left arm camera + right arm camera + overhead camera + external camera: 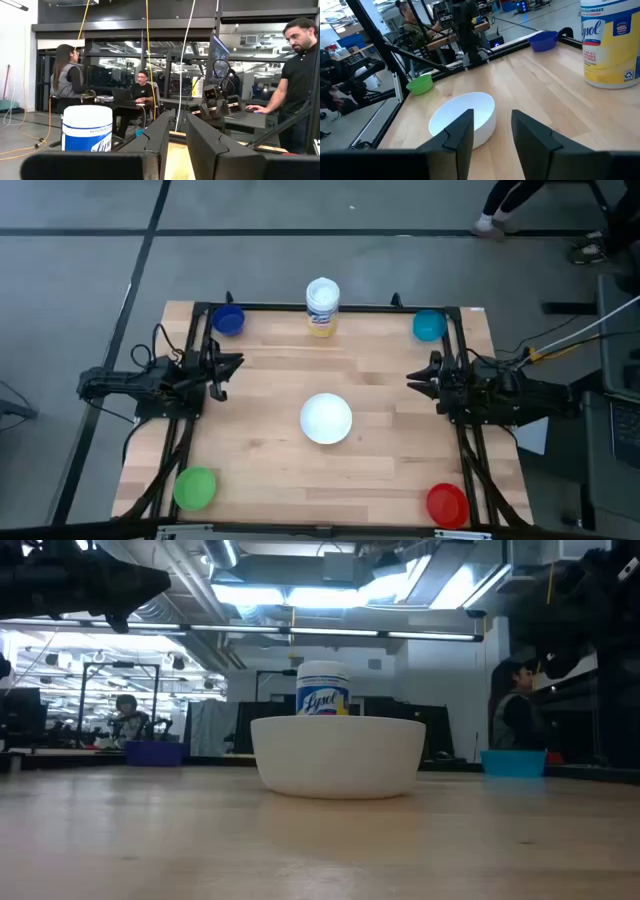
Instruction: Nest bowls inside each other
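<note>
A white bowl (325, 418) (462, 120) stands upright on its base at the table's middle. Upright at the corners are a dark blue bowl (229, 321) far left, a light blue bowl (429, 326) far right, a green bowl (195, 488) near left and a red bowl (447, 504) near right. My left gripper (228, 370) (180, 119) hovers at the left edge, fingers a little apart, holding nothing. My right gripper (418, 378) (492, 117) hovers at the right edge, open and pointing toward the white bowl.
A white canister with a yellow label (322, 307) (610, 42) stands at the middle of the far edge. A dark frame (330, 307) runs along the table's edges. Bare wood lies between the bowls. People stand and sit in the room beyond the table.
</note>
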`<move>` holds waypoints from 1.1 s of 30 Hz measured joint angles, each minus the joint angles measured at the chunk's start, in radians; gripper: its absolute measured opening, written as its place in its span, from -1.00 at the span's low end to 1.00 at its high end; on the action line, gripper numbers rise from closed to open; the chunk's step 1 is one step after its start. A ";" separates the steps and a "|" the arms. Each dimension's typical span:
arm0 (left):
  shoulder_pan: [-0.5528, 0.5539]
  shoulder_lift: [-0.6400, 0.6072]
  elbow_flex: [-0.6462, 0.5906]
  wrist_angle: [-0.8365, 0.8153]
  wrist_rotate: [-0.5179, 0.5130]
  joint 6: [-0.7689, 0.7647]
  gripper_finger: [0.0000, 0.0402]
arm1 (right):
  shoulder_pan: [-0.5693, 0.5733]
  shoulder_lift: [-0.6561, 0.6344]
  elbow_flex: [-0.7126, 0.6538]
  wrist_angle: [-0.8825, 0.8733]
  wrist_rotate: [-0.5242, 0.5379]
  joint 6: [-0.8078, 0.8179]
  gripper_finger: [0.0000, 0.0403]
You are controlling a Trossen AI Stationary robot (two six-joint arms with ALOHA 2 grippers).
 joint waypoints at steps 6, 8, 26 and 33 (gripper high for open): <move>0.000 0.000 0.000 0.000 0.000 0.000 -0.70 | 0.000 0.000 0.000 0.014 0.034 -0.094 -0.38; 0.000 0.000 0.000 0.009 0.000 0.000 -0.70 | 0.000 0.000 0.000 0.033 0.047 -0.095 -0.39; -0.002 0.001 0.000 0.074 -0.024 -0.399 -0.70 | 0.000 0.000 0.000 0.508 0.274 0.062 -0.51; -0.002 0.017 0.009 0.064 -0.093 -0.617 -0.70 | 0.000 0.022 0.001 0.674 0.402 0.221 -0.55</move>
